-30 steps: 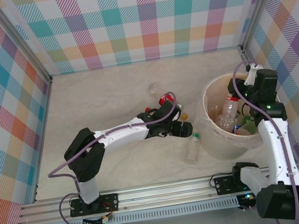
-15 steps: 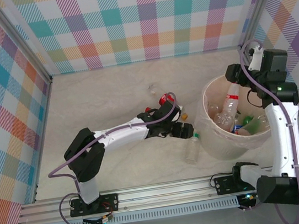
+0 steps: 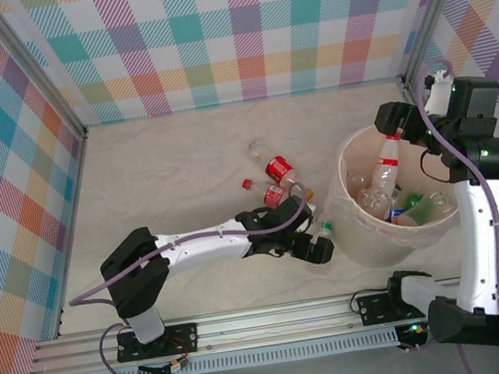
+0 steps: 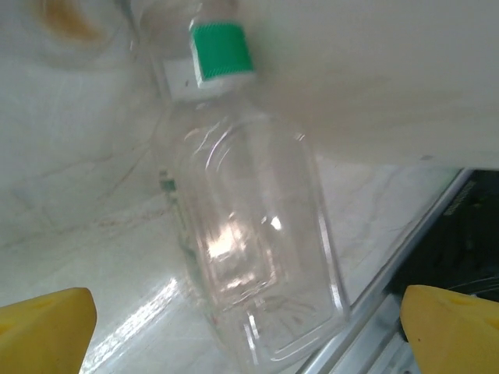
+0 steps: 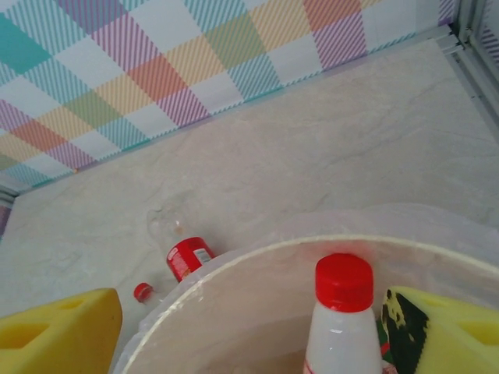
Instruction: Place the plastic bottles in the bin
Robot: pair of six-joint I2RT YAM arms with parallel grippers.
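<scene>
The yellow fingers point(image 4: 47, 331) of the left gripper point(image 4: 245, 312) stand wide, straddling a clear green-capped bottle point(image 4: 249, 226) without touching it. It lies on the table point(image 4: 70, 179) against the outer wall of the bin point(image 4: 374, 78). This looks like the approach to a pick: next, lower and close across the smooth, crushable body. The right gripper point(image 5: 253, 327) is spread too, over the bin, with a red-capped bottle point(image 5: 343, 312) leaning inside. Other loose bottles point(image 3: 277, 169) wait on the table.
</scene>
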